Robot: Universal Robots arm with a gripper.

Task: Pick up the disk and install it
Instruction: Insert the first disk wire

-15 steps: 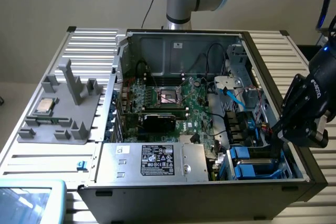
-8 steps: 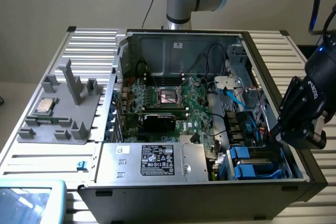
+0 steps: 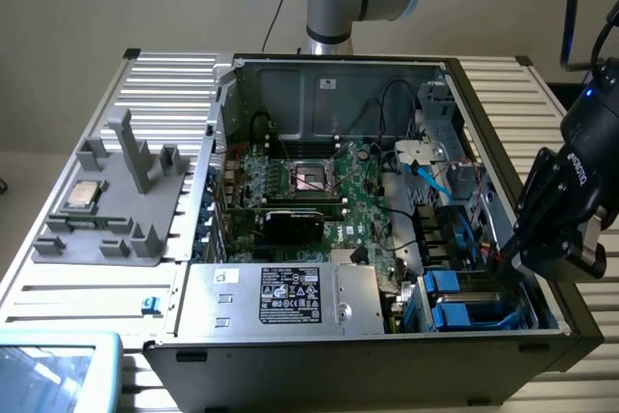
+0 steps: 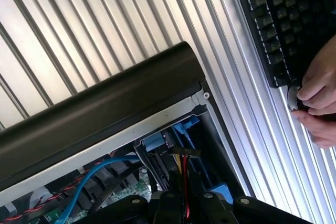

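Tool (image 3: 507, 256) clenched, a black connector's cable gripped, over the drive bay at the exterior view's right of the open computer case (image 3: 319, 94). Disk (image 3: 443, 282) sits in that bay, blue rails showing, near the tool tips. White lettering on the tool body and print on the black label (image 3: 290, 297) are unreadable.

An open computer case (image 3: 329, 74) sits on a ribbed aluminium table (image 3: 164, 84); inside lies a green motherboard (image 3: 366, 195) with a CPU socket (image 3: 311, 177) near its middle; a silver box (image 3: 237, 302) with a black label (image 3: 292, 302) sits along the case's near edge; a blue cable (image 3: 437, 183) loops toward the exterior view's right; on the exterior view's left, beside the case, a grey fixture (image 3: 121, 244) carries a square silver chip (image 3: 83, 196); a black keyboard (image 4: 273, 19) rests on the table's slats
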